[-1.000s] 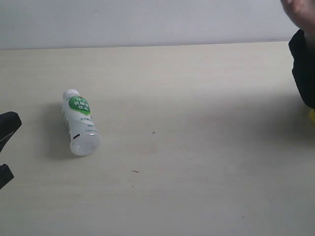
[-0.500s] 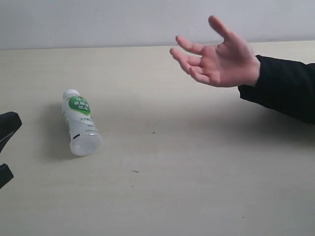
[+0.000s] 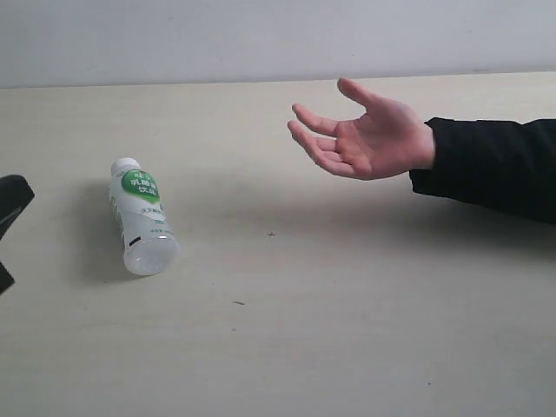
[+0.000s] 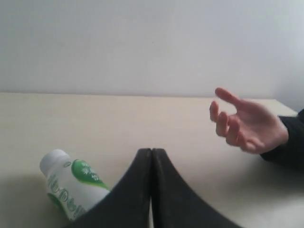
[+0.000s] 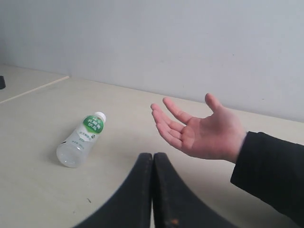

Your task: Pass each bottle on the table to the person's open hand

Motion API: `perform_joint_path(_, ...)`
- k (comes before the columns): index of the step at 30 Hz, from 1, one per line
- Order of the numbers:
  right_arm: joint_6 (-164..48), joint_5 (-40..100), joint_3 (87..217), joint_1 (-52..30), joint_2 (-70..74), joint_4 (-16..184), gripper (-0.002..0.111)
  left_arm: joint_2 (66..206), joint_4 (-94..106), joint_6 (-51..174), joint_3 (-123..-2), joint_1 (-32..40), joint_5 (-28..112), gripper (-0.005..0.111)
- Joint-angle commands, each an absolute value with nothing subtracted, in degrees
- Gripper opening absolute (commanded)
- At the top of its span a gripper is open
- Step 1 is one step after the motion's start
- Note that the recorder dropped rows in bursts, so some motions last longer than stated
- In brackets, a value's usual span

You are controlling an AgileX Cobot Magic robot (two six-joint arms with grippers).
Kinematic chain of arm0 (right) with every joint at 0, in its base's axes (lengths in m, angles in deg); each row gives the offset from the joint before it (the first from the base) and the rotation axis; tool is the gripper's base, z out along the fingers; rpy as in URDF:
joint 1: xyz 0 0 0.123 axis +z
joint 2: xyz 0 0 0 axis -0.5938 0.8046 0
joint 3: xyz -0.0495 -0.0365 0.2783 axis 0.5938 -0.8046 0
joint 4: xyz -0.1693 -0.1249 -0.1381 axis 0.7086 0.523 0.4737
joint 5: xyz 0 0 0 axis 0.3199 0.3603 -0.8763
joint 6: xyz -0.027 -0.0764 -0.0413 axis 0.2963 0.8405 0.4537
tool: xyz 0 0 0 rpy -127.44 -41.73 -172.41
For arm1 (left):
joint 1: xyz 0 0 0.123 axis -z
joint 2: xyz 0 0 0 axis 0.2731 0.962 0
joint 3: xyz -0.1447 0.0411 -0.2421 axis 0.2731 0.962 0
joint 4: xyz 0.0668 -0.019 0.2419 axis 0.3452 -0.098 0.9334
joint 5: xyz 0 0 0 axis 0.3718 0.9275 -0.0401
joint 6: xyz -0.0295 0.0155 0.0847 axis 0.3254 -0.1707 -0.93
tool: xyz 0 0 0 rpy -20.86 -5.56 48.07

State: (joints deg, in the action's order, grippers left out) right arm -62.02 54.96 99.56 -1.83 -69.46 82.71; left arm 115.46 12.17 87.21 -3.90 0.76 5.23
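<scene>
one white-capped bottle [image 3: 142,217] lies on its side on the table [image 3: 347,330], well apart from the open hand [image 3: 369,139] held palm up above it. left claw [image 4: 151,153] and right claw [image 5: 153,156] are both pinched closed, empty.

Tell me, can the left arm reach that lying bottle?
Probably yes: the bottle lies near the left gripper with only bare table between them, though its shut jaws would need opening first.

The table [image 3: 347,330] is smooth, matt beige; the bottle [image 3: 142,217] translucent glossy plastic; the sleeve [image 3: 495,169] matt black cloth.
</scene>
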Motion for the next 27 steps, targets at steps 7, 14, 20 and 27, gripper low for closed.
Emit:
perform_joint_path(7,-61.96,54.4,99.38,-1.86,-69.75,82.72,0.0,115.98,11.31,91.53,-25.93,0.71,40.23,0.002)
perform_joint_path(14,-61.96,54.4,99.38,-1.86,-69.75,82.72,0.0,116.11,11.92,91.53,-42.75,0.71,65.35,0.021)
perform_joint_path(20,-61.96,54.4,99.38,-1.86,-69.75,82.72,0.0,120.2,11.75,93.11,-54.2,0.71,83.74,0.047)
perform_joint_path(27,-61.96,54.4,99.38,-1.86,-69.75,82.72,0.0,132.08,9.64,98.35,-63.45,0.71,100.38,0.065)
